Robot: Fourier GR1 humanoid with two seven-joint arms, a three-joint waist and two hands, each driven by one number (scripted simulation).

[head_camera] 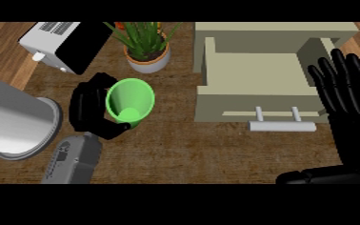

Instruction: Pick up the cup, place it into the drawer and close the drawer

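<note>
The left hand (90,108) curls round a green cup (129,101) above the wooden surface (197,148). The drawer (256,83) stands open, with the right hand (341,102) straight-fingered at its right. A potted plant (146,47) stands behind the cup.

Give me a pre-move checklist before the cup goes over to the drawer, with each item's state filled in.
1. Left hand curled round the green cup: ok.
2. Cup lifted off the counter: cannot tell from this steep view.
3. Drawer pulled open, with nothing showing inside: ok.
4. Path from cup to drawer: ok over bare counter; the potted plant stands behind it.
5. Right hand open, fingers up, over the drawer's right edge: not ok, it may crowd the placement.
6. Drawer handle unobstructed for closing: ok.
</note>
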